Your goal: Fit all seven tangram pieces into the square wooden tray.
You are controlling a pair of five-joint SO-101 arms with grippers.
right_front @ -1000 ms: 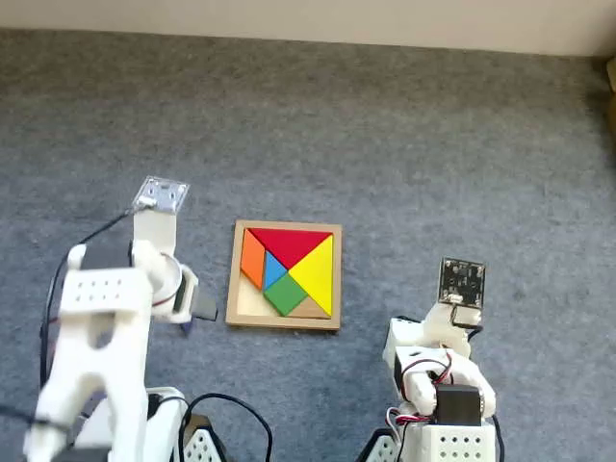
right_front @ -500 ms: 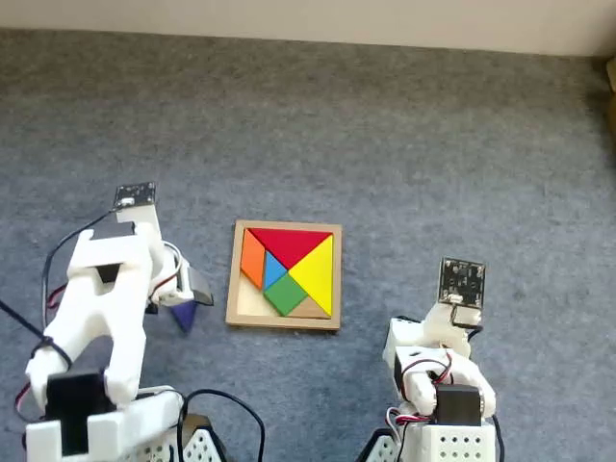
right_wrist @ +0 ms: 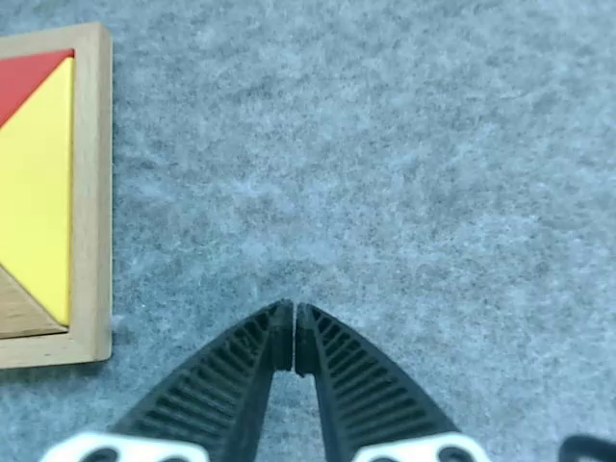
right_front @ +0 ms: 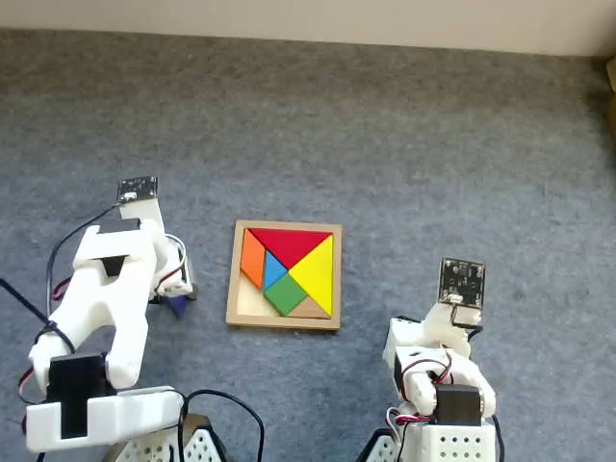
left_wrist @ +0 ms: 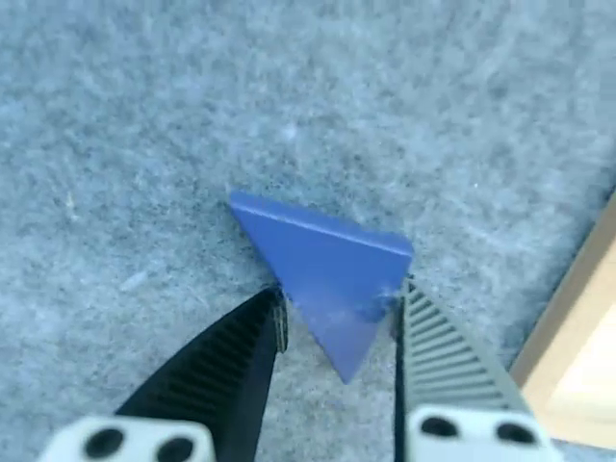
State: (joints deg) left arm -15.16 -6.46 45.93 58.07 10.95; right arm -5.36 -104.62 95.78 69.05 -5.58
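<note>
Left gripper [left_wrist: 339, 303]: my fingers are closed against two edges of the blue triangle [left_wrist: 322, 260], one on each side, with its point between them.
Blue triangle position: flat on the grey carpet [right_front: 385, 125], near the left side of the wooden tray [right_front: 285, 226], not touching it.
Right gripper [right_wrist: 294, 332]: my fingers are pressed together with nothing between them, low over the carpet, to the right of the tray.
Tray contents: red triangle [right_front: 289, 243], orange piece [right_front: 252, 260], light blue triangle [right_front: 274, 269], green square [right_front: 285, 294], yellow triangle [right_front: 316, 274], brown triangle [right_front: 310, 308].
Tray floor: bare pale wood shows at the near-left corner.
</note>
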